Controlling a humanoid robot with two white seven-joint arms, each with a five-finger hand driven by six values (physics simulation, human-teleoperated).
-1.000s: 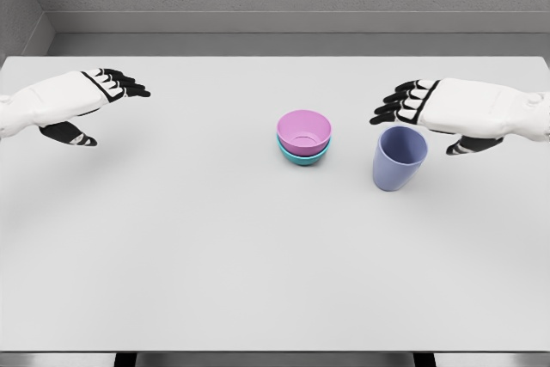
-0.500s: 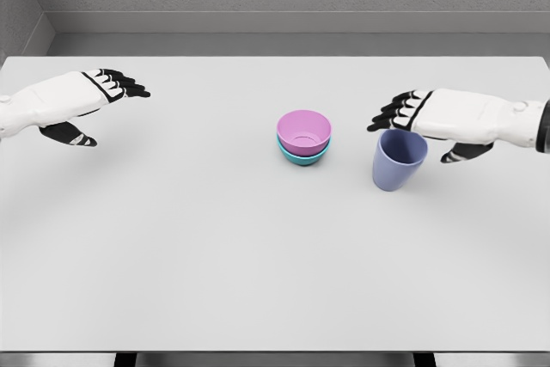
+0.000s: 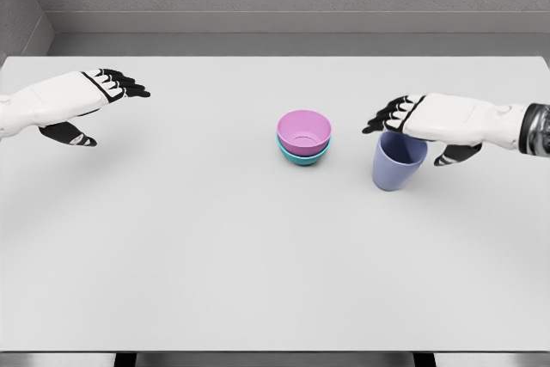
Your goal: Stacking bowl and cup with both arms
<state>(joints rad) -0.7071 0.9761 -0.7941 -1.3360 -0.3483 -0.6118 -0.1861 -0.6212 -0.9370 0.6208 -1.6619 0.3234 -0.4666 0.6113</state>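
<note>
I saw the right hand (image 3: 425,118) held flat, fingers spread, over the rim of the upright lavender plastic cup (image 3: 397,161) on the white worktop (image 3: 215,238). The pink bowl (image 3: 303,131) sat nested in the teal bowl (image 3: 301,157) nearby. The left hand (image 3: 73,100) hung open, far left.

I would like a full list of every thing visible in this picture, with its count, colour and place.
round pink bowl: one, pink, table centre, nested in the teal bowl
round teal bowl: one, teal, under the pink bowl, only its lower part shows
tall lavender cup: one, lavender-blue, upright, right of the bowls, apart from them
flat white table: one, white, fills most of the view
left hand: one, white with black fingers, open, above the table's far left
right hand: one, white with black fingers, open, over the cup's rim
</note>
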